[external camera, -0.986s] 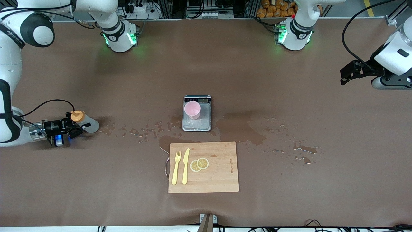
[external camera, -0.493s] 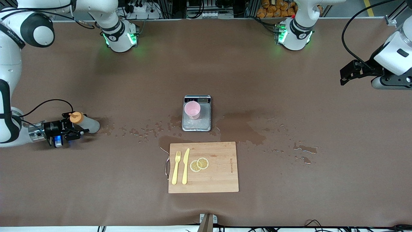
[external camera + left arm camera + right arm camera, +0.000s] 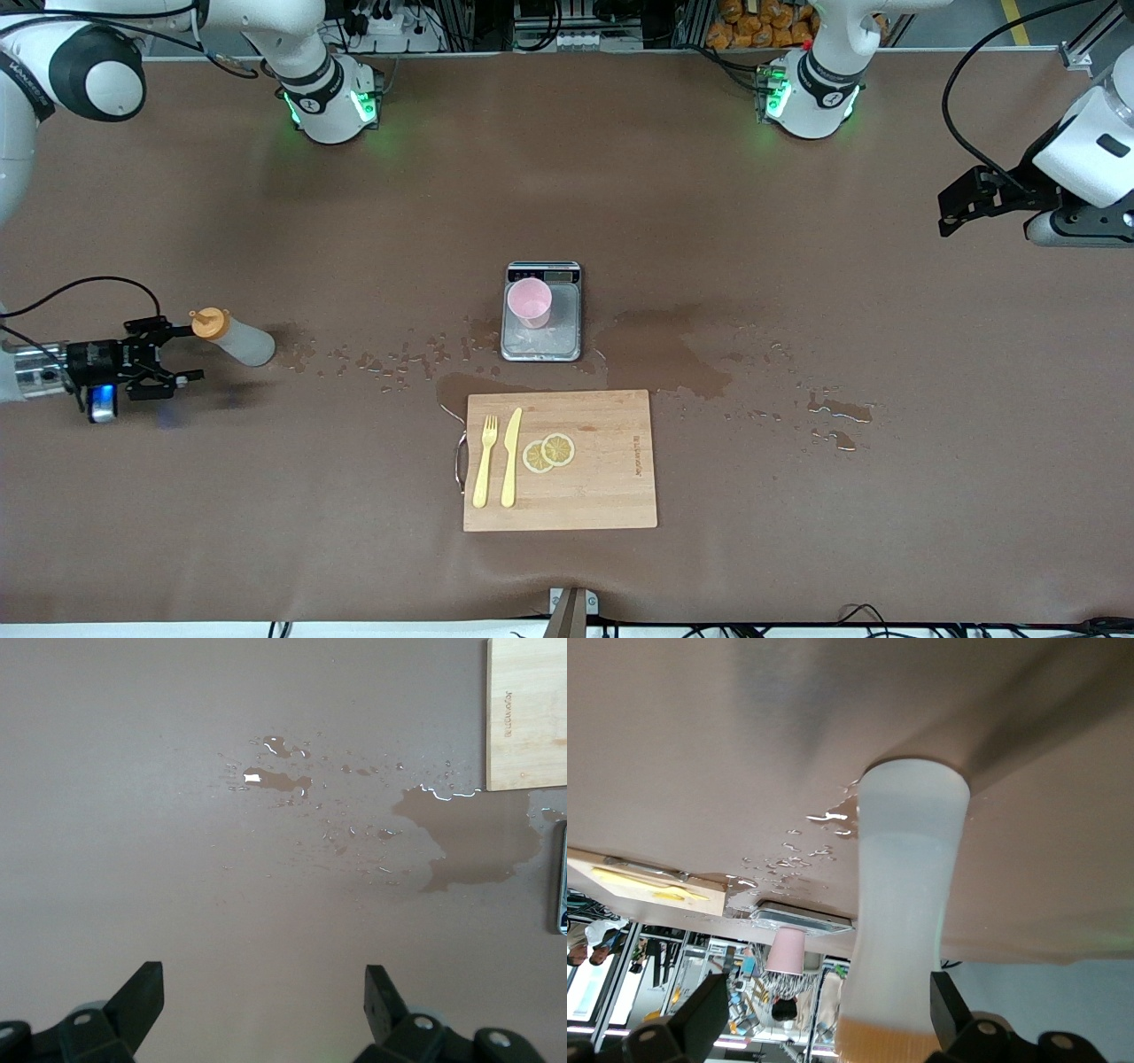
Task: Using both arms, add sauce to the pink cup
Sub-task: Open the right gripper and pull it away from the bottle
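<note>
The right tool point(image 3: 177, 354) hangs low at the right arm's end of the surface point(image 3: 797, 549), fingers spread wide and gripping nothing. The sauce point(image 3: 232, 337) stands upright just beside it, at about two o'clock from the fingertips, apart from them and resting on its own base. My read: the bottle stands well out of the middle so nothing there gets knocked.

Over at the left arm's end the left tool point(image 3: 264, 1005) waits up in the air, fingers wide apart and empty, above bare dry surface.

Dead centre, the pink cup point(image 3: 530, 302) stands on the steel scale point(image 3: 541, 341), toward its twelve o'clock end, presumably so whatever goes in gets weighed. The wrist views do not show into it, and from the front I cannot tell whether it holds anything. Spilled liquid point(image 3: 664, 354) spreads across the surface around the scale.

At six o'clock from the scale lies the cutting board point(image 3: 602, 496) carrying a yellow fork point(image 3: 484, 461), a yellow knife point(image 3: 510, 456) and two lemon slices point(image 3: 548, 452), all untouched.
</note>
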Controlling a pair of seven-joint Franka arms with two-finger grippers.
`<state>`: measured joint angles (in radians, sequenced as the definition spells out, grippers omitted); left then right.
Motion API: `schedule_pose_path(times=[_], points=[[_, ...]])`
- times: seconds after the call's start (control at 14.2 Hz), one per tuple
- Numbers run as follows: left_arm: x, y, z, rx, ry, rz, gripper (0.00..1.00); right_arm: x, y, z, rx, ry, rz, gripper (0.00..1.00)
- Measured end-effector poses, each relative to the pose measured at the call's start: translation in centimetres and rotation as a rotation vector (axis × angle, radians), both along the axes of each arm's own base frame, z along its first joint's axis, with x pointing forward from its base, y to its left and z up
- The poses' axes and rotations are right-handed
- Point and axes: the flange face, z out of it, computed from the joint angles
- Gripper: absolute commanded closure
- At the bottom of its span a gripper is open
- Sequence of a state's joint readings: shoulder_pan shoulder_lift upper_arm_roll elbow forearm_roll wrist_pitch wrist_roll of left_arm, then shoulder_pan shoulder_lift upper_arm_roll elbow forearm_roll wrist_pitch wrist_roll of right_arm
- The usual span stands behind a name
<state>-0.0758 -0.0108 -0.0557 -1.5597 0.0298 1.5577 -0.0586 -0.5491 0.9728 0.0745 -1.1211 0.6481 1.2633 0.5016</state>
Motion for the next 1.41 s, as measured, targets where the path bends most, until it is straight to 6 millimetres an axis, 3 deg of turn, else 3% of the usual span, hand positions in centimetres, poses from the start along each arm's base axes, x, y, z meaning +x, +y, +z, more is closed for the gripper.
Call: schedule_pose_path(times=[0.21,0.63,0.92,1.41], points=[[0.0,0.0,0.0,0.000,0.000,0.001,0.00,0.6,0.2,4.7,-0.064,-0.040,0.052,0.00],[0.0,0.0,0.0,0.000,0.000,0.001,0.00,2.2,5.1,13.3,-0.118,-0.116,0.179,0.00],[0.0,0.1,0.0,0.000,0.000,0.001,0.00,2.7,10.8,18.9,-0.159,-0.156,0.295,0.00],[0.0,0.1,0.0,0.000,0.000,0.001,0.00,3.2,20.8,24.3,-0.248,-0.133,0.360,0.00]])
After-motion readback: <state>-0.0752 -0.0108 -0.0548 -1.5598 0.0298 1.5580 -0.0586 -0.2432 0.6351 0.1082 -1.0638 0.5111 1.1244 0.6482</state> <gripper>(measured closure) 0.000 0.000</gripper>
